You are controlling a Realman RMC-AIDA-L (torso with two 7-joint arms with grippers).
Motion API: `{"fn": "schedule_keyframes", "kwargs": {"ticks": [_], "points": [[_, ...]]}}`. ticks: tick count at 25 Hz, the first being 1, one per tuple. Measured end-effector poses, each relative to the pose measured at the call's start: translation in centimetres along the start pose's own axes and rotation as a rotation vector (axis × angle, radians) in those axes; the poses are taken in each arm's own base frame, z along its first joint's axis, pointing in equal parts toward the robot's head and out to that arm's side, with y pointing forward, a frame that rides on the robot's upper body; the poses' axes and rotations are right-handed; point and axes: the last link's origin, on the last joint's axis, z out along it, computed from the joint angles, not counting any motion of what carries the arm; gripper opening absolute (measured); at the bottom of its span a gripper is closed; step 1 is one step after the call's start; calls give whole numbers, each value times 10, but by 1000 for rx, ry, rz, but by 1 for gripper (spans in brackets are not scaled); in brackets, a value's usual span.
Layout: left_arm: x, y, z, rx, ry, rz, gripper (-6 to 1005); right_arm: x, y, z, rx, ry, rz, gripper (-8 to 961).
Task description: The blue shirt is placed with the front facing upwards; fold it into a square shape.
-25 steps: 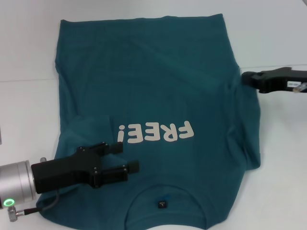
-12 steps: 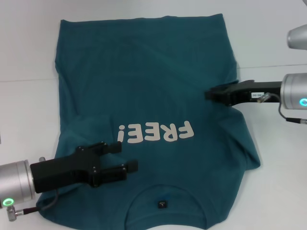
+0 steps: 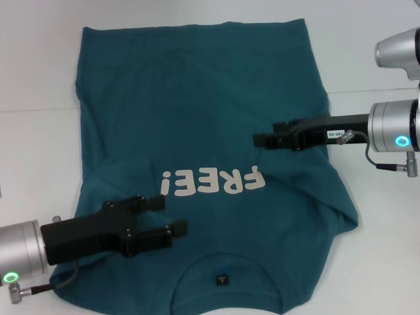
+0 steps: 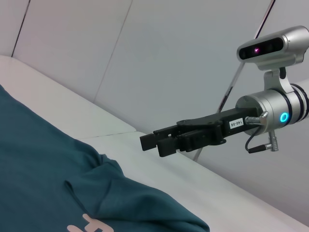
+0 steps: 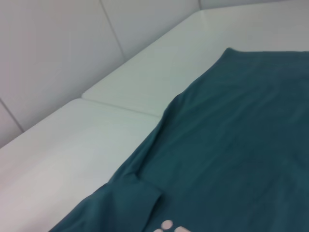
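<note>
- The white surface point(image 3: 367, 262) carries the large dark teal-blue cotton shirt point(image 3: 197, 98), spread flat, both sleeves folded inward, collar tag nearest me.
- Its off-white print reads "FREE!" point(image 3: 214, 182).
- My left gripper point(image 3: 163, 215) hovers beside the collar, fingers apart.
- My right gripper point(image 3: 258, 140) has slid farther over the shirt, fingers opening.
</note>
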Motion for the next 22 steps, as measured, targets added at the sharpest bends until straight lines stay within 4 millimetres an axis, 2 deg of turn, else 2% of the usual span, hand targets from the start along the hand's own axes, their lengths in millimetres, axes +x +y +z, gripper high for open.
{"fn": "schedule_keyframes", "kwargs": {"ticks": [5, 10, 16, 22], "points": [[-1, 1, 1, -2, -1, -3, 860, 0, 3, 0, -17, 6, 0, 687], [-2, 1, 0, -4, -1, -5, 859, 11, -8, -11, 21, -2, 48, 754], [-3, 2, 0, -6, -1, -8, 860, 36, -28, -40, 87, -17, 144, 765], [-1, 2, 2, -13, -4, -4, 858, 70, -41, -72, 137, 11, 251, 762]]}}
